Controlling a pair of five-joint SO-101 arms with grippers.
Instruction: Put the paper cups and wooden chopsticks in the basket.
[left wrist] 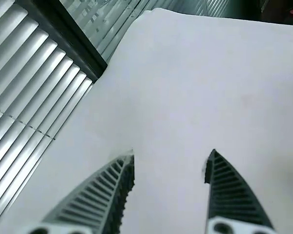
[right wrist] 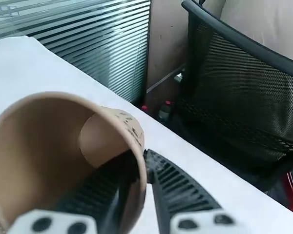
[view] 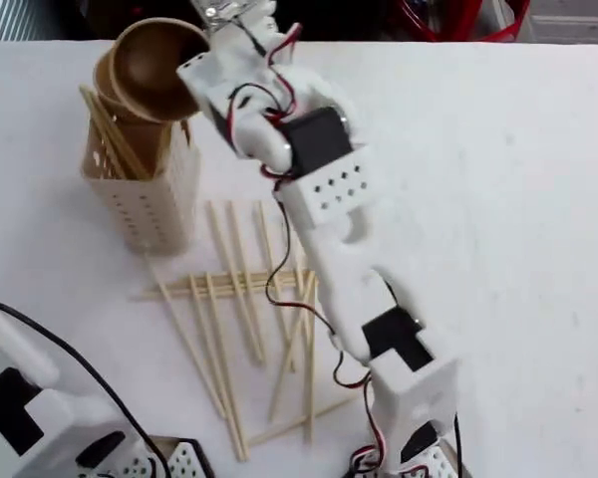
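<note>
A brown paper cup (view: 151, 62) hangs tilted over the white perforated basket (view: 154, 204) at the table's back left. My right gripper (view: 194, 78) is shut on the cup's rim. In the right wrist view one finger lies inside the cup (right wrist: 44, 146) and the other outside, with the right gripper (right wrist: 142, 160) pinching the wall. Another brown cup (view: 130, 115) and a few chopsticks (view: 108, 127) stand in the basket. Several loose wooden chopsticks (view: 229, 309) lie scattered on the table in front of the basket. My left gripper (left wrist: 168, 163) is open over bare white table.
The left arm's base (view: 40, 418) sits at the front left corner with a black cable. The right arm (view: 349, 279) stretches from the front centre over the loose chopsticks. Beyond the table's far edge stand a black mesh chair (right wrist: 244, 97) and window blinds (right wrist: 88, 34).
</note>
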